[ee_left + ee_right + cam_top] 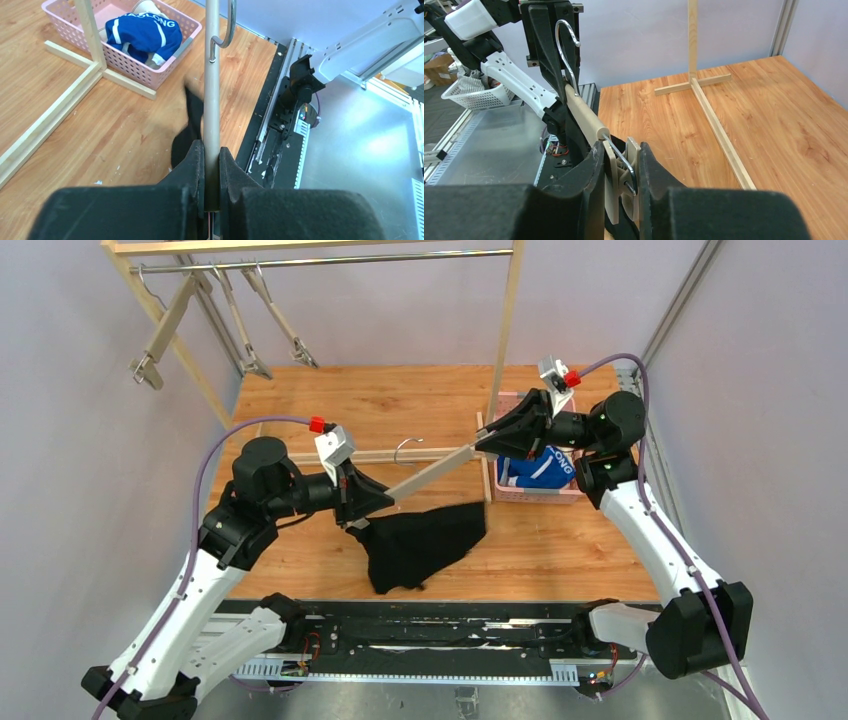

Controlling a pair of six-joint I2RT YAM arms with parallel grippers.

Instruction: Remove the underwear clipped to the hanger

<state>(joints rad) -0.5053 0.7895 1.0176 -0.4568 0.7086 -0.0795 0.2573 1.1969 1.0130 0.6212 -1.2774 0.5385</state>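
The left end effector [385, 502] and right end effector [482, 445] each clamp 1 end of a pale wooden hanger [430, 473], which slants up to the right above the wooden counter [380, 400], its metal hook [405, 446] pointing away from the arms. Black underwear [425, 540] spreads below the bar, its upper left corner near the left end effector. Blue underwear [545, 468] with white lettering sits in a pink basket [540, 496] under the right arm. Behind, 3 clip hangers [235, 325] hang from the rack's rail [350, 260].

the black underwear [425, 540] was plain; the blue underwear [142, 32] bore white lettering and stripes. the basket [125, 62] was pink lattice, the hanger [430, 475] pale beige.
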